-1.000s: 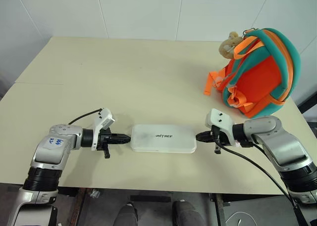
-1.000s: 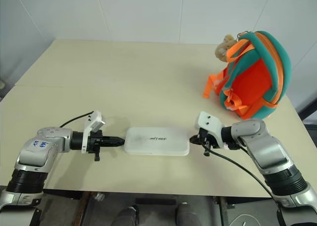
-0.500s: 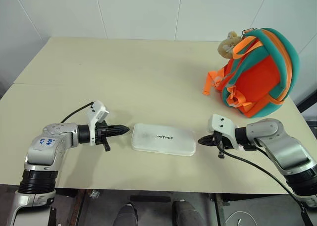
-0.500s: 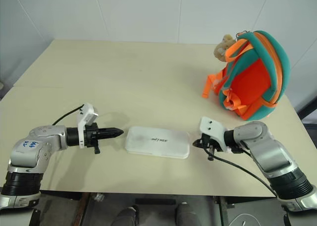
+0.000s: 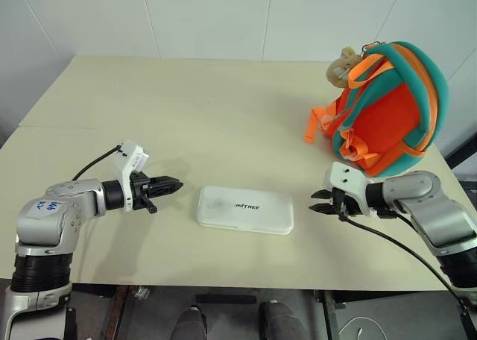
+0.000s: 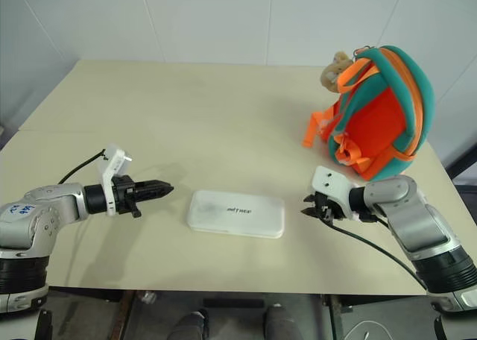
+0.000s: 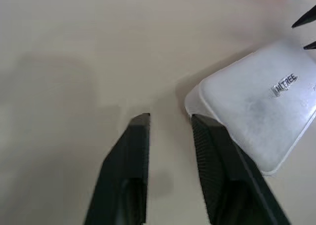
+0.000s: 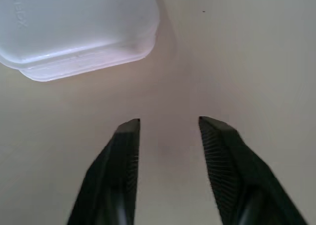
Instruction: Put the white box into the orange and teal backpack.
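Observation:
The white box point(image 5: 245, 209) lies flat on the table near its front edge, small dark lettering on its lid. A short way off the box's left end, my left gripper point(image 5: 174, 184) stands open, pointing at it and holding nothing. Off the right end, my right gripper point(image 5: 319, 200) is open too, a small gap from the box. In the left wrist view the box point(image 7: 261, 111) lies just past the fingertips point(image 7: 140, 120). The orange and teal backpack point(image 5: 387, 112) stands upright at the table's far right, a tan plush toy point(image 5: 342, 65) at its top.
The beige table point(image 5: 186, 109) stretches wide behind the box. Black cables trail from both wrists. Orange straps point(image 5: 322, 125) hang off the backpack's left side. A white wall rises behind the table's far edge.
Both grippers have drawn back from the box's ends and opened; they were shut against or near it a second ago. The box stays flat on the table.

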### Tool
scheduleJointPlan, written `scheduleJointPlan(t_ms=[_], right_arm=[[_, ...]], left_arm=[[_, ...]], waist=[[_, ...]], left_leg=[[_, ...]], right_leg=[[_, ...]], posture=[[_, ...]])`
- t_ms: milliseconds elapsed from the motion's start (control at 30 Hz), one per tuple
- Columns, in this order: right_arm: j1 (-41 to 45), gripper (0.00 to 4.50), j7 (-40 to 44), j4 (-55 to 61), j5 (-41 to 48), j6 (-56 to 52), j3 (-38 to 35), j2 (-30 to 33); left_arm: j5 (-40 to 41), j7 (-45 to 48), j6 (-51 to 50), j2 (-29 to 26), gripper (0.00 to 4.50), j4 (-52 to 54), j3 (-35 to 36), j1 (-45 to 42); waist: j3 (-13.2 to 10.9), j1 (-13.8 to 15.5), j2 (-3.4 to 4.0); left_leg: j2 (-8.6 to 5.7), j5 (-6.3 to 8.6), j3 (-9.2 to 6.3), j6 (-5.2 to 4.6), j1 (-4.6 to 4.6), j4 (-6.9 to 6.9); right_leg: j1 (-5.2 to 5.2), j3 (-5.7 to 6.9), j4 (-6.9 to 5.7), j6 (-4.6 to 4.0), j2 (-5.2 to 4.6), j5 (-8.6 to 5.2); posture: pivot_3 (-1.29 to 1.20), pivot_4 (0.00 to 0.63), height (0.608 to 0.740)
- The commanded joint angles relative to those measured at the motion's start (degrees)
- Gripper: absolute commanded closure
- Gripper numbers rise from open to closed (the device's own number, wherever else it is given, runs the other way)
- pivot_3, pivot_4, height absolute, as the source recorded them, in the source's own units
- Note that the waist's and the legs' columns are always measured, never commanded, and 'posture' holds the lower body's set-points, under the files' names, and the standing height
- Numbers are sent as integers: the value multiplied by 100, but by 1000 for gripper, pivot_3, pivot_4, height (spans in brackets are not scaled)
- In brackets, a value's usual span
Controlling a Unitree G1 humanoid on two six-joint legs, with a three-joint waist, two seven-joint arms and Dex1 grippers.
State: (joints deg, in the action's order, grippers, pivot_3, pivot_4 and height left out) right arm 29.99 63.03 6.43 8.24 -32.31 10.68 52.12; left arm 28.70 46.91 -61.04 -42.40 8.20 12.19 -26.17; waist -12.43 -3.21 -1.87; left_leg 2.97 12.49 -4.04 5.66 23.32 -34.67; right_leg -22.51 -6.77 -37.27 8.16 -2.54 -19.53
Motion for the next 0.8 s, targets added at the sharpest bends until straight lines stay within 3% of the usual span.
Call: scheduleJointPlan(t_ms=[33, 167, 267, 400, 800], right_arm=[[150, 1282, -33, 38, -17, 134, -189, 39], [108, 0, -101, 85, -9, 111, -149, -22], [114, 0, -138, 82, -9, 100, -118, -69], [137, 0, -186, 63, -31, 88, -81, -140], [52, 0, -333, 245, -39, -53, -58, -341]], left_arm=[[410, 27, -604, -256, 2105, 138, 235, -78], [635, 67, -1201, -579, 838, 27, 228, -53], [841, 51, -1621, -651, 22, -189, 293, -201], [1013, 14, -2863, -881, 22, -674, -29, -553], [1642, -178, -3146, -68, 22, -2303, 422, -1288]], waist=[[0, -1, 0], [0, -4, 0], [0, -1, 0], [-1, 0, -1], [0, 5, -1]], left_leg=[[0, 0, 0, 0, 0, 2], [0, 1, 0, 1, 0, 4], [0, 1, 0, 1, 0, 3], [0, 1, -1, 1, 1, 2], [-1, 1, -1, 2, 1, 2]], right_leg=[[0, 0, 2, 0, 0, 0], [-1, 0, 4, 0, 0, 0], [0, 1, 7, 0, 0, 0], [-1, 2, 4, 0, 1, 0], [-1, 3, 0, -1, -1, 0]], posture=[[0, 150, 740], [0, 150, 740], [0, 150, 740], [0, 150, 740], [0, 150, 740]])
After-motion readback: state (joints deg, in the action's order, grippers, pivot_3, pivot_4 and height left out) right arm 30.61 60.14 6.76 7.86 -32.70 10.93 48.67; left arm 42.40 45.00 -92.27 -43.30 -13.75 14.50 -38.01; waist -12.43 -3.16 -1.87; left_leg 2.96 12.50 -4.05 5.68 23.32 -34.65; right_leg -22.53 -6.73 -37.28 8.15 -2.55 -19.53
